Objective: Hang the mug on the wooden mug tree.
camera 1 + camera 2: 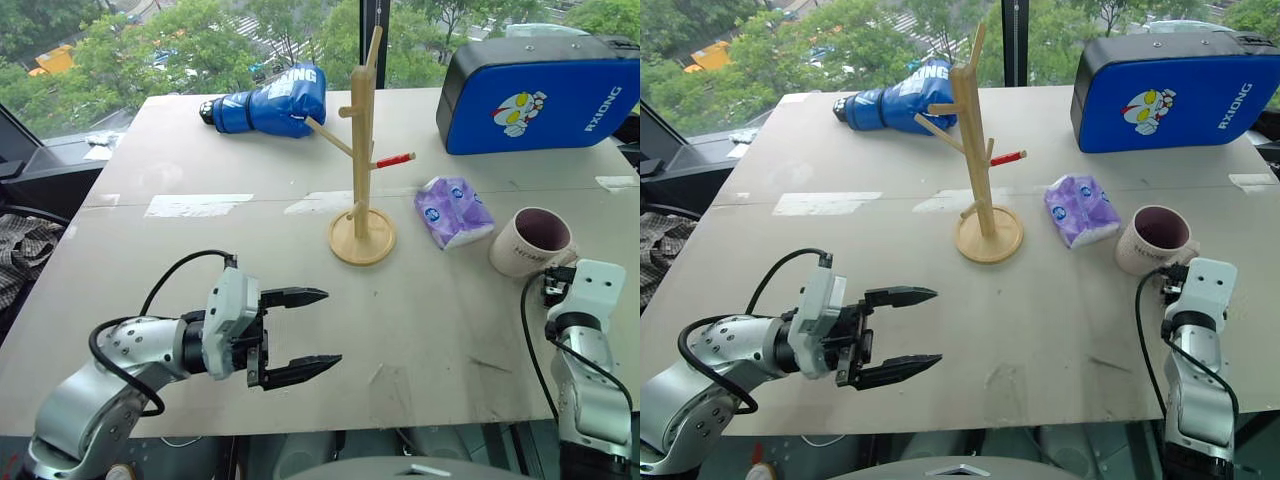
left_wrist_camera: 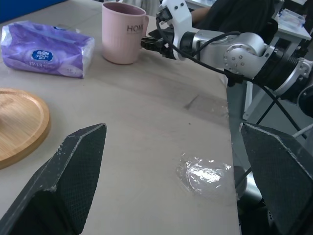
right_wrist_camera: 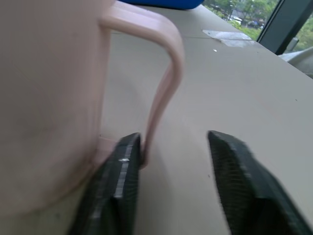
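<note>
So the mug (image 1: 532,241) sits upright on the worktop (image 1: 200,300) at the right edge of the frame, right beside a purple-and-white packet (image 1: 453,211) on its left. The right tool (image 3: 171,181) is down at the mug's handle (image 3: 164,73): in the wrist view one finger (image 3: 117,186) is tucked through the loop, touching the handle's lower end, while the other finger sits apart on the outside with a clear gap. So it's straddling the handle, not clamped on it.

The wooden mug tree (image 1: 362,150) stands mid-frame, a bit above center, well apart from the mug, with the packet between them. Its red-tipped peg (image 1: 395,160) sticks out toward the right.

The left tool (image 1: 300,335) hovers over the worktop at lower left, fingers spread wide, nothing in it.

Along the top there's a blue boxing glove (image 1: 270,103) on the left and a blue pad (image 1: 535,95) at upper right.
</note>
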`<action>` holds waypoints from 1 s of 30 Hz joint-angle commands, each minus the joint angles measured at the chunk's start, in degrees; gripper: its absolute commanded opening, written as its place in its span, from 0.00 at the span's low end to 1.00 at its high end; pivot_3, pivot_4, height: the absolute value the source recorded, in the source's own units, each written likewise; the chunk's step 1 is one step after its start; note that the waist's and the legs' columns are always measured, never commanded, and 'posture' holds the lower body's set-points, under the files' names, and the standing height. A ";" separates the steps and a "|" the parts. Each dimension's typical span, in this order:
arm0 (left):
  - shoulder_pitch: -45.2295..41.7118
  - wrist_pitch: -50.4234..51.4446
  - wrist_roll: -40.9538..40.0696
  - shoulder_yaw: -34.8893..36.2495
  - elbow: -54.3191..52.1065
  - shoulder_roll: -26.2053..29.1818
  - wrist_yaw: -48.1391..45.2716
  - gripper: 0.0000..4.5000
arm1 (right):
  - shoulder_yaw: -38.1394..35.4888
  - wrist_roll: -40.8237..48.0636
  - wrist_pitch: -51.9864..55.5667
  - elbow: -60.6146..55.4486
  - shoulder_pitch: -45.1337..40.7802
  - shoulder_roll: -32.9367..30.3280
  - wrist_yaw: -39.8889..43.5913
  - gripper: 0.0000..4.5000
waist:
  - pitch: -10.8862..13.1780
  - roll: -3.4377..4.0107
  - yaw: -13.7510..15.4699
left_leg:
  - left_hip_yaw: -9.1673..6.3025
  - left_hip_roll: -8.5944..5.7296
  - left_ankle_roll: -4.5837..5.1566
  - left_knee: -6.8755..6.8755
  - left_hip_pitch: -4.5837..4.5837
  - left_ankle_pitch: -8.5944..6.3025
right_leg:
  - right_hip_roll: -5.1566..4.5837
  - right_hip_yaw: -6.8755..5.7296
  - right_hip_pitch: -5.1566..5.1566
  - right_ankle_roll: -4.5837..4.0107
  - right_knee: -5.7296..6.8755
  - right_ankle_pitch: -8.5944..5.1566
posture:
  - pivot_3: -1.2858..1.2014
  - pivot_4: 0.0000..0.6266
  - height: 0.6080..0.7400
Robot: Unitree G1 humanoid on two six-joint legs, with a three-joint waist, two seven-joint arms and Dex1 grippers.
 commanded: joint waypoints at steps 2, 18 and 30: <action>0.51 0.15 -3.09 1.58 -4.23 -0.30 2.41 1.00 | -0.61 1.33 -3.45 0.88 -0.59 -1.73 2.44 0.03 | 0.00 0.00 0.10 | 0.00 0.00 0.00 0.00 -0.01 0.00 | 0.00 0.00 0.00 0.00 0.00 0.00 | 0.52 0.24 1.00; -0.02 -3.05 -7.58 4.24 -5.04 -7.28 13.13 1.00 | -1.81 16.70 -7.44 -0.80 -1.68 -13.04 24.60 0.03 | 0.00 0.01 0.15 | 0.09 0.01 0.01 0.03 0.04 0.00 | 0.02 0.06 0.06 0.01 0.01 0.01 | 0.52 0.24 1.00; -2.81 -4.10 -10.36 9.28 8.73 -7.04 4.91 1.00 | 2.42 28.31 4.92 -9.35 -11.90 -26.26 37.00 0.03 | 0.04 -0.01 0.13 | 0.03 0.03 0.03 0.08 0.06 -0.01 | 0.02 -0.02 0.14 0.01 -0.03 0.01 | 0.52 0.24 1.00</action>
